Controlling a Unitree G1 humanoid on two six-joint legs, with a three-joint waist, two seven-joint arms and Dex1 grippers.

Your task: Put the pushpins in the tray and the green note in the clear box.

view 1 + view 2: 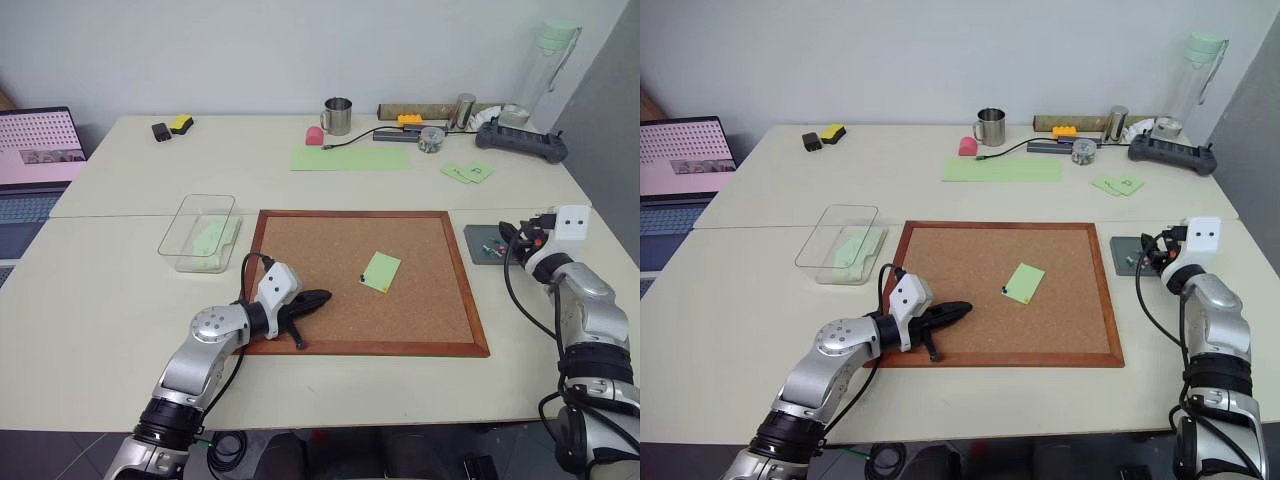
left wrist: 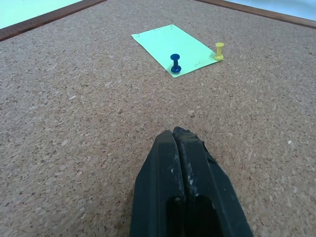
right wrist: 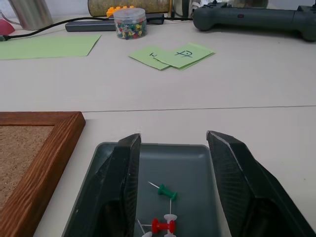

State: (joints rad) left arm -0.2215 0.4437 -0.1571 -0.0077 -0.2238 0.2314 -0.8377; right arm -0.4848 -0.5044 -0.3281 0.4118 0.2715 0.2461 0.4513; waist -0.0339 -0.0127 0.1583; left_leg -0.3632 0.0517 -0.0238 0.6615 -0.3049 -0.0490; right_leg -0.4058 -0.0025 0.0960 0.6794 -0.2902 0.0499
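Note:
The green note (image 1: 381, 271) lies on the cork board, right of its middle. A blue pushpin (image 2: 175, 63) stands in its near corner and a yellow pushpin (image 2: 219, 51) at its edge. My left gripper (image 2: 174, 134) is shut and empty, low over the board's near left part and pointing at the note. The dark-grey tray (image 3: 192, 163) sits just right of the board. My right gripper (image 3: 173, 140) hangs open over the tray, holding nothing. A green pin (image 3: 167, 191), a red pin (image 3: 163, 226) and a whitish one lie in the tray. The clear box (image 1: 200, 232) stands left of the board with a pale green sheet inside.
Across the far side of the table lie a long green paper sheet (image 1: 350, 158), two scribbled green notes (image 3: 174, 55), a small jar of pins (image 3: 130, 23), a steel mug (image 1: 337, 116) and a black controller (image 1: 520, 140). A laptop (image 1: 35, 150) stands at the far left.

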